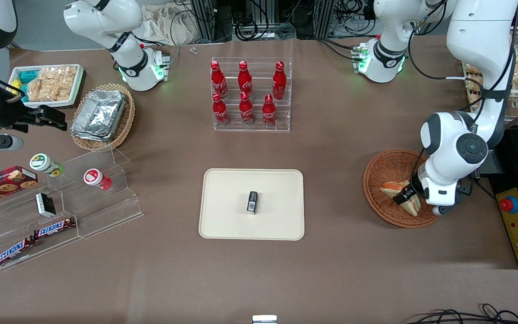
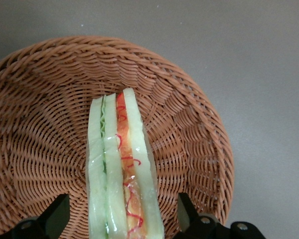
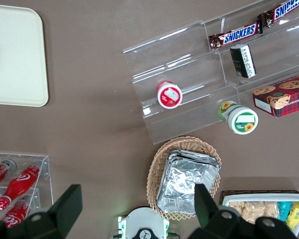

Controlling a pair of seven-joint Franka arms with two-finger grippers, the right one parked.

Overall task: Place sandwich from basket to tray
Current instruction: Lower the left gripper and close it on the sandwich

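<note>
Here the table [image 1: 331, 148], a wide brown surface, is seen to carry everything, and cables and frames are crowded along its edge farthest from the front camera. The tray [image 1: 223, 216] lies at the middle of the table, near the front camera, and a small dark packet [image 1: 252, 202] is already set on it. The basket [image 1: 378, 180] stands well apart from the tray, toward the working arm's end of the table. The sandwich [image 2: 122, 169] is lying in the basket on its edge, its filling layers turned up toward the wrist camera.

The gripper [image 2: 122, 219] is held low over the basket with its fingers [image 2: 57, 214] spread wide, one on each side of the sandwich and touching neither face; nothing is gripped yet.

Several risks can be judged from this. The clear wrap looks slick, so the wedge could be squeezed out of the jaws if they are closed too near its thin end. The bread seems soft, and it might be crushed by a hard grip. The basket is probably light, so it could be dragged or tipped if a fingertip is caught in the weave. On arrival, the packet on the tray could be knocked if the sandwich is set down at the centre.
</note>
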